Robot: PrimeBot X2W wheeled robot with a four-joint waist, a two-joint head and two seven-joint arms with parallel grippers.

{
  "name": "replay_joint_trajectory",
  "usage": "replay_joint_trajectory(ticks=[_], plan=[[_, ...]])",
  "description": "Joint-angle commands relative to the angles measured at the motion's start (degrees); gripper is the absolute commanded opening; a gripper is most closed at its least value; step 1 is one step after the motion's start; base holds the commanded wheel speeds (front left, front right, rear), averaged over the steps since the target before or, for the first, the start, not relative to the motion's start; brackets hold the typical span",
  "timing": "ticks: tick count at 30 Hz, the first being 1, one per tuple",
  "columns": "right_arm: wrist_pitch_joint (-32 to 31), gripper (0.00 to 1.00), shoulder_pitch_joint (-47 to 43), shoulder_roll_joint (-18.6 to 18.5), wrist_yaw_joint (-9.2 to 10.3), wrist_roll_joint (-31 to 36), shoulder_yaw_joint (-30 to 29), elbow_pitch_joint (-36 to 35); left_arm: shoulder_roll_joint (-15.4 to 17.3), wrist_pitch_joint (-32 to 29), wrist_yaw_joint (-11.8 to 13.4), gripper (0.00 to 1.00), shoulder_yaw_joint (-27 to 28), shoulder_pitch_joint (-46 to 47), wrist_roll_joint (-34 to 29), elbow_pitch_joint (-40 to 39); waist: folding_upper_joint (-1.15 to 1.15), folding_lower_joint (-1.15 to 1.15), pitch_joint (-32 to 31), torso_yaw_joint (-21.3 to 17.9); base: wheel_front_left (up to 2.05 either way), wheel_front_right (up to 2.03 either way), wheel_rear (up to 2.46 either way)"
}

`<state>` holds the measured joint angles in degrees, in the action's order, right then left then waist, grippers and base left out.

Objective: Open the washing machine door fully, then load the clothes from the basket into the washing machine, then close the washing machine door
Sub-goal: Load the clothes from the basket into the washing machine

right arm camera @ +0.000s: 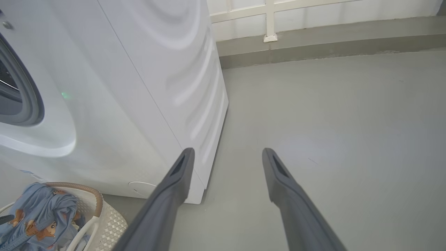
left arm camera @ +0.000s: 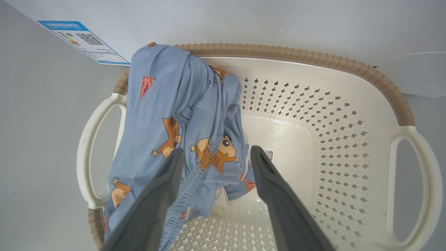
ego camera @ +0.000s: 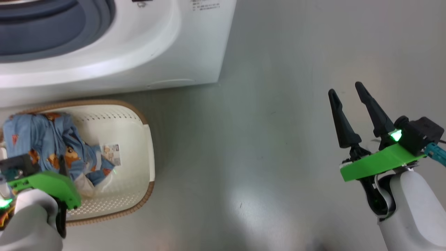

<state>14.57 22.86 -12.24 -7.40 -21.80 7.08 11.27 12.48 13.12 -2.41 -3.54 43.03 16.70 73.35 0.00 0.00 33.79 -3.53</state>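
Colours before you
You have light blue soft clothes [left arm camera: 174, 104] printed with orange-brown bears, a cream perforated plastic basket [left arm camera: 348, 139] rimmed in brown weave, a glossy white washing machine [ego camera: 146, 52], and grey floor [ego camera: 278, 146].

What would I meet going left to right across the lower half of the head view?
The clothes, the paper label, the basket at its right rim, bare floor, the right hand with fingers apart.
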Motion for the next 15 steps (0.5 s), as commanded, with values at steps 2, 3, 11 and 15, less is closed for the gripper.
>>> replay_joint_trajectory(ticks=[2, 3, 11, 15], plan=[[0.43, 1.0, 0.42, 0.33, -0.09, 0.36, 1.78, -1.5, 2.91, -0.27, 0.98, 1.0, 0.88, 1.22, -0.31, 0.11, 0.0, 0.0, 2.96, -0.03, 0.0, 0.0, 0.0], [0.43, 1.0, 0.7, 0.38, -0.09, 0.4, 1.93, -1.52, 3.09, -0.46, 1.12, 1.0, 0.81, 1.66, -0.29, 0.17, 0.0, 0.0, 3.39, -0.05, 0.0, 0.0, 0.0], [0.43, 1.0, 1.88, 0.7, -0.09, 0.55, 2.79, -1.81, 4.29, -2.21, 2.24, 1.0, 0.13, 3.2, -0.22, 0.48, 0.0, 0.0, 5.31, -0.51, 0.0, 0.0, 0.0], [0.43, 1.0, 2.3, 0.64, -0.09, 0.6, 2.97, -2.0, 5.0, -2.76, 2.74, 1.0, -0.16, 3.92, -0.16, 0.54, 0.0, 0.0, 6.15, -0.62, 0.0, 0.0, 0.0]])
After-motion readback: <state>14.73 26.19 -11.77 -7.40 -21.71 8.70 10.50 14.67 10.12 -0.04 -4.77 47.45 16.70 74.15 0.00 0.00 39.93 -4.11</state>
